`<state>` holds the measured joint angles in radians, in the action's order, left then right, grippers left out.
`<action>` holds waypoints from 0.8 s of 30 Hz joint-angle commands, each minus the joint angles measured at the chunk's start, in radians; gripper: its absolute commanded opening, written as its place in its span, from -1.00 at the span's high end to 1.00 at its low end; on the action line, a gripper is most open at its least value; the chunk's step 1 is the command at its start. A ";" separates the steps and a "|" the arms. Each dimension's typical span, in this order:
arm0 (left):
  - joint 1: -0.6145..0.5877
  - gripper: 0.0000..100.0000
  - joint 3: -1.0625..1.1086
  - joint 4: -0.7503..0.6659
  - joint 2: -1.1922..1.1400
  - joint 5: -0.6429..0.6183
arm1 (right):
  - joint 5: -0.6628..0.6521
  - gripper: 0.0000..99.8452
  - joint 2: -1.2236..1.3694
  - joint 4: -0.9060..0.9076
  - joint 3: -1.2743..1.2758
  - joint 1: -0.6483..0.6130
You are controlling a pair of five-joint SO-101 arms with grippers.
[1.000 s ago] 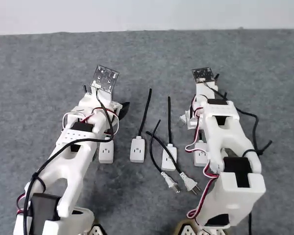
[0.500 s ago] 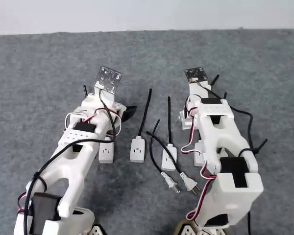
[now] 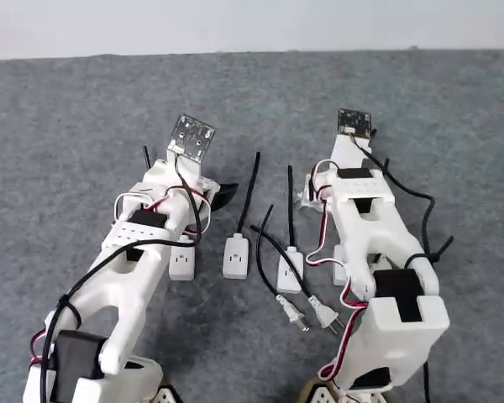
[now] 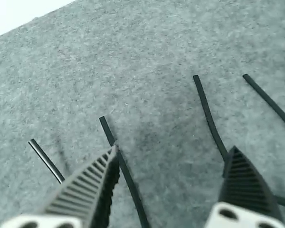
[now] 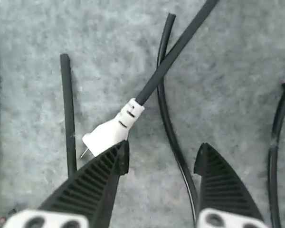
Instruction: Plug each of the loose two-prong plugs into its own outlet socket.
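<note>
left arm [image 3: 139, 252] nudged toward centre; right arm [image 3: 370, 227] swung inward, then further inward

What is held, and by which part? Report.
Nothing. The left gripper and right gripper both have open jaws; a white plug lies loose by the right one.

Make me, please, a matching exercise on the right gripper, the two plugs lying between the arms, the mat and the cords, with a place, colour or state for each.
Things:
1. right gripper
2. two plugs
3. mat
4. cords

Matches:
A. black
B. lying loose between the two arms
C. open, next to a white plug
D. grey

Pairs: 1-C, 2-B, 3-D, 4-A.
</note>
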<state>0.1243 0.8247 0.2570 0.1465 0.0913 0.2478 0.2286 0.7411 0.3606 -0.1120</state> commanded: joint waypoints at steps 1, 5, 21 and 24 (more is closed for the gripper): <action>0.008 0.33 -0.047 0.003 0.012 0.008 | 0.011 0.55 -0.013 -0.018 -0.048 -0.015; 0.005 0.33 -0.047 0.003 0.012 0.008 | 0.011 0.55 -0.013 0.030 -0.055 -0.013; 0.002 0.33 -0.051 0.002 0.006 0.009 | 0.018 0.55 -0.208 -0.028 0.015 -0.091; 0.002 0.33 -0.051 0.002 0.006 0.009 | 0.017 0.55 -0.131 -0.156 0.034 -0.119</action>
<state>0.1243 0.8247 0.2570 0.1465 0.0913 0.2555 0.0798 0.6935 0.4005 -0.2056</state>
